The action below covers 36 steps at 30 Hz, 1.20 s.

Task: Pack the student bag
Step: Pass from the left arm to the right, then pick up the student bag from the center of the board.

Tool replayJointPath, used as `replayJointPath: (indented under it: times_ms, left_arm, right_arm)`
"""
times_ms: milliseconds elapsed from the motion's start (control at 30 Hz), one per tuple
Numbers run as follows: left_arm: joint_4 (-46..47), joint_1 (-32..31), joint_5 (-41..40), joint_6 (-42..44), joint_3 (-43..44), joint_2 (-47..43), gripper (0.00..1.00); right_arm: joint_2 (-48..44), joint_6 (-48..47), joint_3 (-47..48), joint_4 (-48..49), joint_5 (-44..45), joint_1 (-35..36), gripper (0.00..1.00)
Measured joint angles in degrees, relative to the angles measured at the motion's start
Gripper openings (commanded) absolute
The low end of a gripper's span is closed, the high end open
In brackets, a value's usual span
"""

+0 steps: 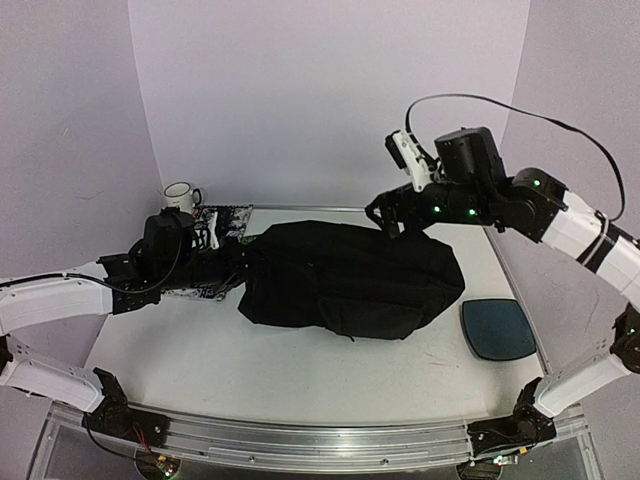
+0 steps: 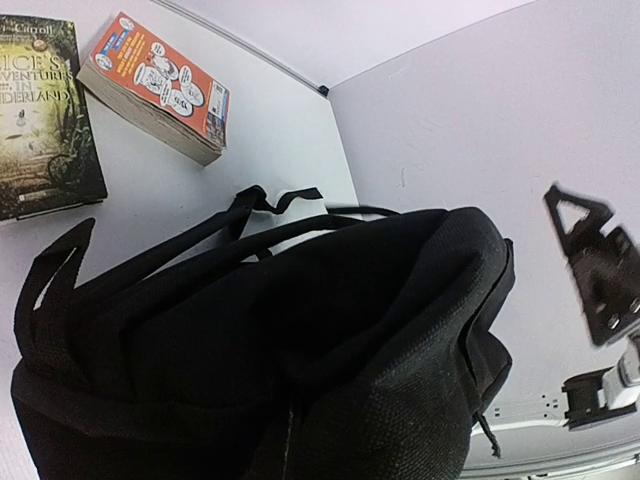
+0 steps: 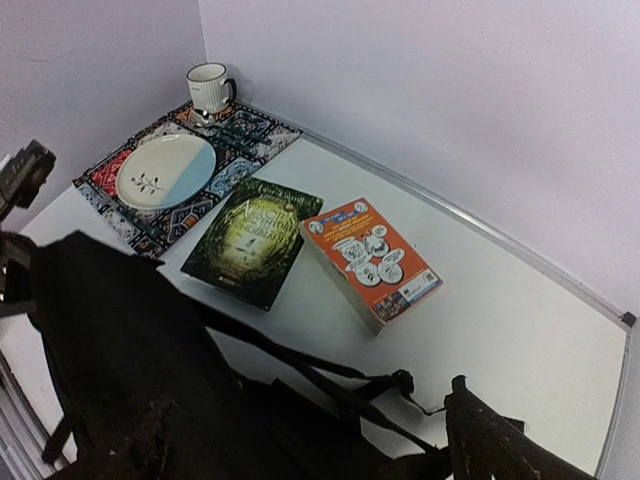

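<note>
The left tool (image 1: 228,262) is seen closed at the left end of the student bag (image 1: 350,275), its fingers buried in the black fabric, which is gathered up against it. The right tool (image 1: 385,218) is held with its fingers spread wide just above the far right edge of the bag, and nothing is caught between them. The bag is slumped in a black heap across the middle of the tabletop (image 1: 300,380), with its straps (image 2: 250,215) trailed out from its far side. Beyond the bag, a green book (image 3: 255,240) and an orange book (image 3: 372,258) are laid flat side by side. Off the far left end of the bag a patterned mat (image 3: 255,135) is spread, with a plate (image 3: 165,170) set on it and a mug (image 3: 208,88) stood at its far corner. To the right of the bag, near it but not touching, a dark teal pad (image 1: 498,328) is laid flat
</note>
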Motion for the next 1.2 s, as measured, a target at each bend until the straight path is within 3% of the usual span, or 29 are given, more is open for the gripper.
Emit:
replayJointPath:
  times_ms: [233,400,600,833,900,1000,1033,1100,1200]
  left_arm:
    - [0.1,0.0,0.0,-1.8,0.0,0.3,0.0]
    - [0.5,0.0,0.1,-2.1,0.3,1.2,0.0]
    - [0.5,0.0,0.2,-2.3,1.4,2.6,0.0]
    - [0.3,0.0,0.2,-2.3,2.2,3.0,0.0]
    - [0.0,0.0,0.2,-2.3,2.6,3.0,0.0]
    - [-0.6,0.0,0.2,-2.2,3.2,3.1,0.0]
    - [-0.8,0.0,0.2,-2.2,3.3,3.1,0.0]
    - [-1.1,0.0,0.1,-1.9,3.5,3.1,0.0]
    - [-2.4,0.0,0.0,-1.3,4.4,3.0,0.0]
  right_arm:
    - [-16.2,5.6,-17.8,-0.8,-4.8,0.0,0.98]
    - [-25.9,6.7,-23.3,-1.5,-12.2,0.0,0.97]
    - [-24.9,6.1,-25.5,-3.9,-18.1,0.0,0.88]
    - [-20.4,4.0,-28.1,-6.8,-20.6,1.0,0.85]
    - [-19.3,3.6,-28.0,-7.5,-19.9,1.7,0.71]
    - [-16.1,3.2,-27.7,-8.6,-16.9,2.6,0.17]
    - [-15.0,3.2,-27.5,-9.0,-16.0,2.7,0.05]
    - [-13.2,3.2,-26.5,-9.9,-13.8,2.8,0.0]
    - [-11.7,2.9,-23.3,-11.8,-10.0,2.9,0.0]
